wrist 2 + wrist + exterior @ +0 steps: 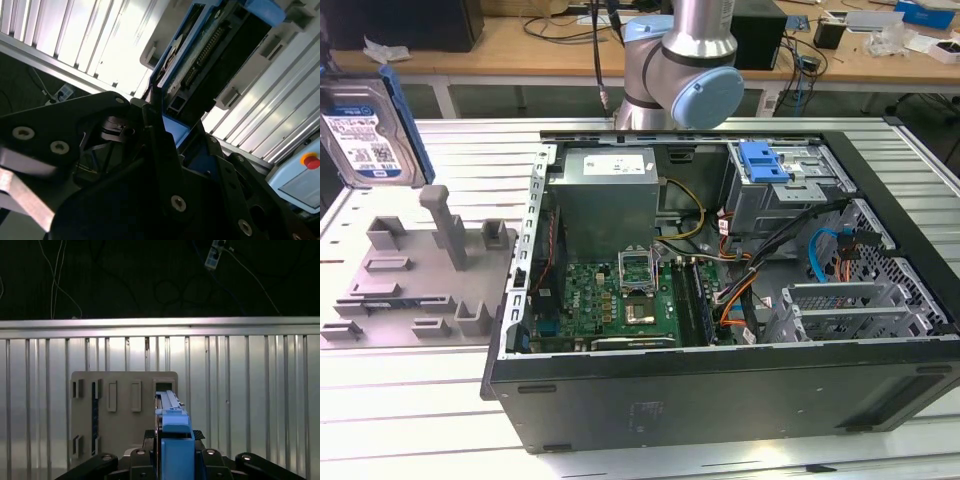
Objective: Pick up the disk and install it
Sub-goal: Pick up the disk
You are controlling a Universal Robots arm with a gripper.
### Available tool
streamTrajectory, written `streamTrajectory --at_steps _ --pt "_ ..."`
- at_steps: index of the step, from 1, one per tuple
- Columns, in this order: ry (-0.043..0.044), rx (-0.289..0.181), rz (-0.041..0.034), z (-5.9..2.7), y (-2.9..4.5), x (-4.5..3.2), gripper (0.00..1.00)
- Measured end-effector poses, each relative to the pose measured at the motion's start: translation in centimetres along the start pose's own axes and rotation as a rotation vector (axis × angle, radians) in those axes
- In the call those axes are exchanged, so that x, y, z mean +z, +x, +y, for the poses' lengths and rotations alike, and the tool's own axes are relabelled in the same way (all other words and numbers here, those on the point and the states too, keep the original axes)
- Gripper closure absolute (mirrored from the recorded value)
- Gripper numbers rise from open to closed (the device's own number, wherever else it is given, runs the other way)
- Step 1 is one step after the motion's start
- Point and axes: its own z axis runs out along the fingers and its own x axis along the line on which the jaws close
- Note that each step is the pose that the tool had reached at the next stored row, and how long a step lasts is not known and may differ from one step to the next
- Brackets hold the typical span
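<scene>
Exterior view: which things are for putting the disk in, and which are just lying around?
For the job: silver metal disk in bright blue plastic bracket; open black metal computer case.
Just lying about: grey plastic holder tray; brown wooden bench with cables.

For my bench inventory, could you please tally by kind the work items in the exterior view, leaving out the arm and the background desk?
disk: 1
grey fixture tray: 1
open computer case: 1
memory stick: 1
Total: 4
</scene>
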Motion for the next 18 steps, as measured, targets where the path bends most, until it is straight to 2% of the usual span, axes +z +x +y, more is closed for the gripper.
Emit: streamTrajectory --at_steps 2,10,13,16,18 --pt "0.0001 0.000 0.0000 0.02 0.01 -0.60 0.63" --pt "0.0001 0.000 0.0000 0.11 0.03 -3.74 0.63" --pt "0.0001 0.000 0.0000 0.13 0.03 -4.52 0.63" --pt "0.0001 0.000 0.0000 0.17 0.04 -6.02 0.63" --pt "0.0001 0.000 0.0000 0.18 0.05 -6.42 0.63"
